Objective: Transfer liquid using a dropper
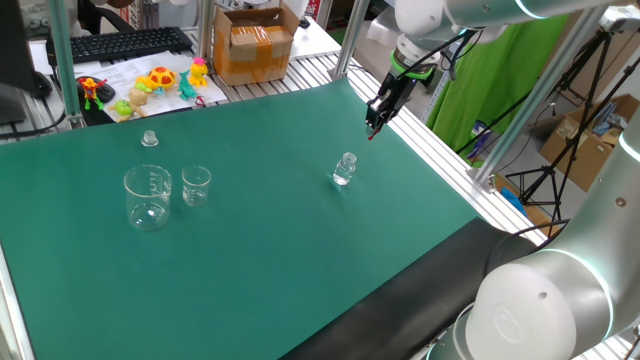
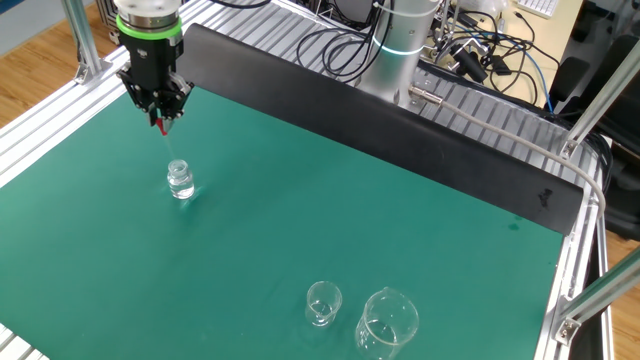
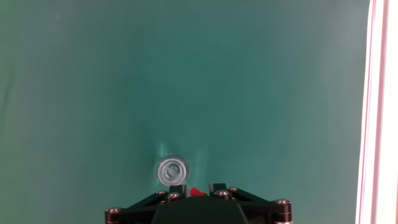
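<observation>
The dropper (image 2: 163, 125) hangs tip-down from my gripper (image 2: 161, 116), which is shut on its small red bulb (image 1: 370, 133). Its clear tube runs faintly down toward the mouth of a small clear bottle (image 2: 180, 181) standing just below on the green mat. In the hand view the red bulb (image 3: 196, 192) sits between the fingers (image 3: 217, 188), and the bottle's round mouth (image 3: 172, 170) lies just ahead and slightly left. Whether the tip is inside the bottle I cannot tell.
A large beaker (image 1: 148, 196) and a small beaker (image 1: 196, 186) stand together far across the mat from the bottle (image 1: 344, 170). A small clear cap (image 1: 150, 138) lies behind them. An aluminium frame post (image 1: 350, 40) and the mat's edge rail (image 3: 378, 112) are close to the gripper (image 1: 373, 124).
</observation>
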Robot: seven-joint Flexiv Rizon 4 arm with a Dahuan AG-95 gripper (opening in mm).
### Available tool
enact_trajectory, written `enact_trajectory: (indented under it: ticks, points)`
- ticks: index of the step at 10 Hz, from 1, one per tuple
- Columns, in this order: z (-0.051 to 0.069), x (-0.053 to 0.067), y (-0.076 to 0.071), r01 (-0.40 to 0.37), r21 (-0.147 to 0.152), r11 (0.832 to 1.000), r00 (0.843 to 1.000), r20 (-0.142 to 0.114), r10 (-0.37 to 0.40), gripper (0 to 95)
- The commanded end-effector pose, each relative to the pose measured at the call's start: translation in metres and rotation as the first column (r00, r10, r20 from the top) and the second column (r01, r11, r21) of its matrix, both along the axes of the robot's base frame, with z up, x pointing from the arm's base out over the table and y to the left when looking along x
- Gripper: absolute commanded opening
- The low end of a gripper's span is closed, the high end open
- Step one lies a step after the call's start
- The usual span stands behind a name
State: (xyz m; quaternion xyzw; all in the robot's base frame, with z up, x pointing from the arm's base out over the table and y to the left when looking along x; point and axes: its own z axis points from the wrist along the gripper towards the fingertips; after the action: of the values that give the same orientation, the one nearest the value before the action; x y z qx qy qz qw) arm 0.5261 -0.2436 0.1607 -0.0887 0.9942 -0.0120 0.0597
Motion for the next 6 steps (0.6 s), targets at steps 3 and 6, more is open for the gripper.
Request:
enact_trajectory:
  ticks: [3,6]
  points:
    - [0.0003,0.0004,0.0,-0.001,0.001,1.0,1.0,0.0,0.001,0.0]
    - [0.0039,0.0011,0.0011,-0.003,-0.005,1.0,1.0,-0.001,0.003,0.0]
